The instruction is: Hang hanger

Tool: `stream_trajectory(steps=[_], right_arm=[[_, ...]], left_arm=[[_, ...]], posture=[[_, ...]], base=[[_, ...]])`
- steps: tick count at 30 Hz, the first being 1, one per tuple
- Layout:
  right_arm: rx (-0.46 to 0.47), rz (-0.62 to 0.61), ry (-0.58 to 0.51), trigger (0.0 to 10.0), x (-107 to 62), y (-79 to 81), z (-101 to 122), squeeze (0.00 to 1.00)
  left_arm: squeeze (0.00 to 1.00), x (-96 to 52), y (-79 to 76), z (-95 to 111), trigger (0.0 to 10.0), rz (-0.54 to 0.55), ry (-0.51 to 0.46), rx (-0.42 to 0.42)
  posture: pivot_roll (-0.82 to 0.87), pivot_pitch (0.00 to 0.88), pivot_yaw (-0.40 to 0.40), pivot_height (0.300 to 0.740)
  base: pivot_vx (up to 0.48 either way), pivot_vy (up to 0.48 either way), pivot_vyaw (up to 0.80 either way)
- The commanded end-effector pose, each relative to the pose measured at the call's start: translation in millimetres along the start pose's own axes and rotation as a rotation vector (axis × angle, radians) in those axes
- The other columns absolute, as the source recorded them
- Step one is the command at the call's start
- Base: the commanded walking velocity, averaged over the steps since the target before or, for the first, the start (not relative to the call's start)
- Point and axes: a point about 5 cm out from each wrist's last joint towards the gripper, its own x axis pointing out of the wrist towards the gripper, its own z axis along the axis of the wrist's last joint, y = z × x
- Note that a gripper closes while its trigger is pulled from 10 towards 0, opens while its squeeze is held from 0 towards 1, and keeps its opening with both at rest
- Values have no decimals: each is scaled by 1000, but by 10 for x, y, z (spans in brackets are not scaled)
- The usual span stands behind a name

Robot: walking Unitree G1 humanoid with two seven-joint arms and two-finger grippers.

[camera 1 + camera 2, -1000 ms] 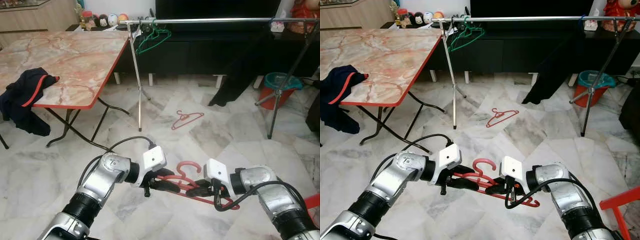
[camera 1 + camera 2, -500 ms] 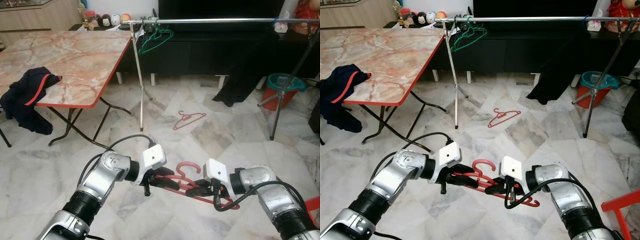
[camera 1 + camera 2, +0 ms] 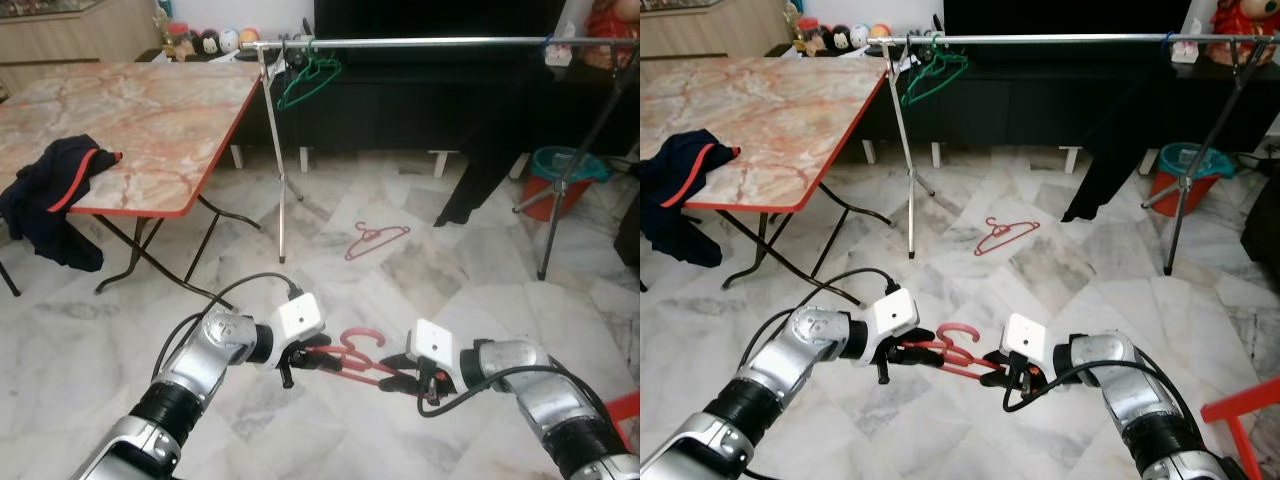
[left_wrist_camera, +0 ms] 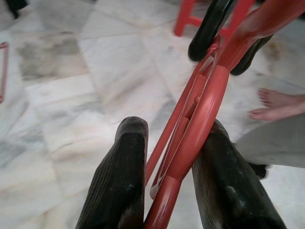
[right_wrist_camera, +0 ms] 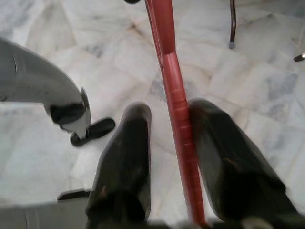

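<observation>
Two grippers meet low in front of you over the marble floor [image 3: 470, 290], sharing one red hanger [image 3: 352, 358] between them. Your left gripper [image 3: 308, 359] has its two black fingers on either side of the hanger's frame near the hook; in the left wrist view the red bar lies against one finger [image 4: 228, 191], with a gap to the other, so you cannot tell how firmly it is clamped. Your right gripper [image 3: 395, 378] straddles the far end of the same hanger, and the right wrist view shows the red bar [image 5: 175, 107] running between its fingers, pressed to one of them. The hanger hangs in the air, well short of the metal rail [image 3: 420, 42] across the back of the room. A green hanger [image 3: 305, 80] hangs on that rail near its left end, and another red hanger [image 3: 374, 238] lies on the floor beneath it. To your left stands a marble-topped table [image 3: 150, 120] with a dark garment [image 3: 50, 200] draped over its edge.
</observation>
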Motion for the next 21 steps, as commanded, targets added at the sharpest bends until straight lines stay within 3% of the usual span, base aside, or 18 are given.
stream_trajectory(steps=[1,8,9,12,13,14,16,20,21], right_arm=[[12,-8,30,10000,33,20,-68,0],[97,-71,58,10000,106,64,-255,0],[131,-123,83,10000,130,62,-333,0],[147,-146,96,10000,139,62,-368,0],[212,-215,100,10000,176,84,-457,0],[212,-215,100,10000,176,84,-457,0],[314,-318,110,10000,226,147,-597,0],[409,-400,123,10000,250,203,-707,0],[548,-502,142,10000,276,305,-859,0]], left_arm=[[0,-59,110,9,0,74,5,23],[0,-76,73,-361,0,132,151,34],[0,-83,32,-522,2235,148,229,49],[0,-89,17,-593,2235,160,267,54],[0,-116,-60,-813,10000,194,347,18],[0,-116,-60,-813,10000,194,347,18],[0,-166,-224,-1103,10000,209,444,-18],[0,-211,-335,-1275,10000,227,508,-15],[0,-272,-443,-1448,10000,305,540,-102]], posture=[[-181,0,34,740],[-181,0,35,740],[-181,0,35,740],[-181,0,35,740],[-180,0,34,740],[-180,0,34,740],[-179,0,34,740],[-179,0,34,740],[-179,0,33,740]], base=[[0,0,0],[0,0,0],[0,0,0],[0,0,0],[0,0,0],[0,0,0],[0,0,0],[0,0,0],[0,0,0]])
